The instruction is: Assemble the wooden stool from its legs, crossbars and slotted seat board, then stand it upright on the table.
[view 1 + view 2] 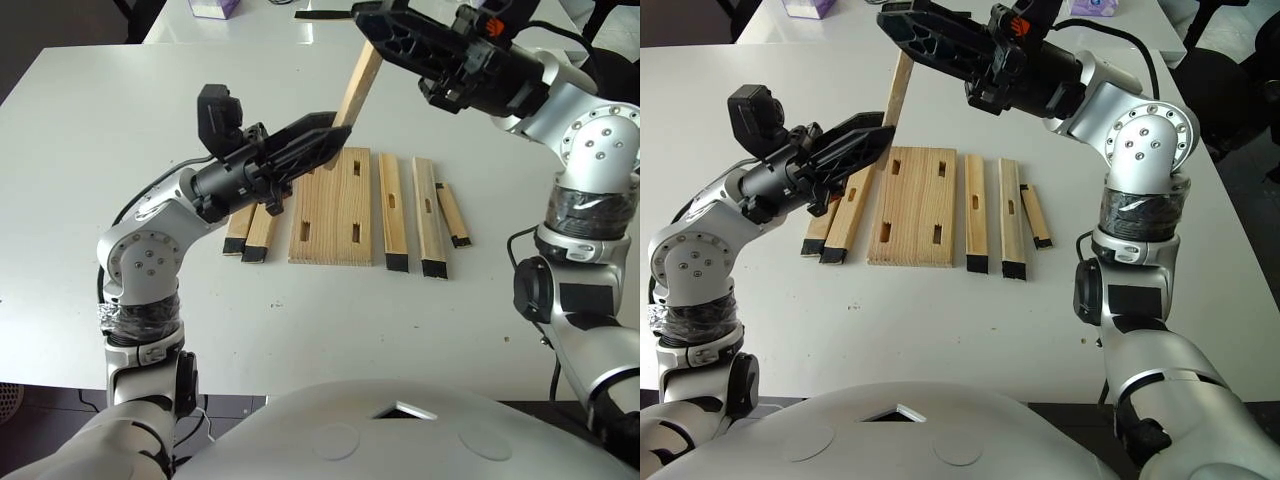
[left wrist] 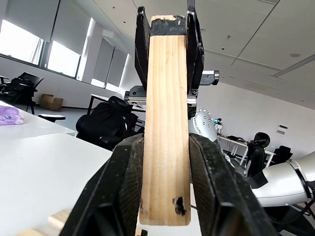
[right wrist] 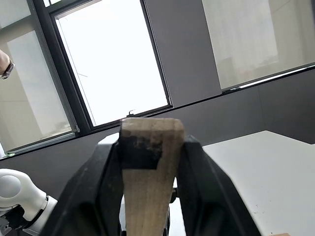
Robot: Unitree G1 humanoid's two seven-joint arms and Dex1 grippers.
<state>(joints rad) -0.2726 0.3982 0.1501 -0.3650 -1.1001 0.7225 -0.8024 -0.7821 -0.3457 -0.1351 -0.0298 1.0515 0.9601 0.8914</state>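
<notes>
Above seat board (image 1: 330, 205), pinching one crossbar (image 1: 358, 85) at both ends: left claw (image 1: 336, 137) low, right claw (image 1: 372, 30) on black-tipped top. Could twist or slip loose if pulled unevenly.

On the table (image 1: 100, 120) lies the seat board (image 1: 330, 205). Two pieces (image 1: 262, 232) lie side by side just left of it; right of it lie two legs (image 1: 392, 215), then a short crossbar (image 1: 453, 213). Above the board's far edge (off the table) a tilted crossbar (image 1: 358, 85) hangs between the left gripper (image 1: 338, 130) below and the right gripper (image 1: 368, 25) above
</notes>
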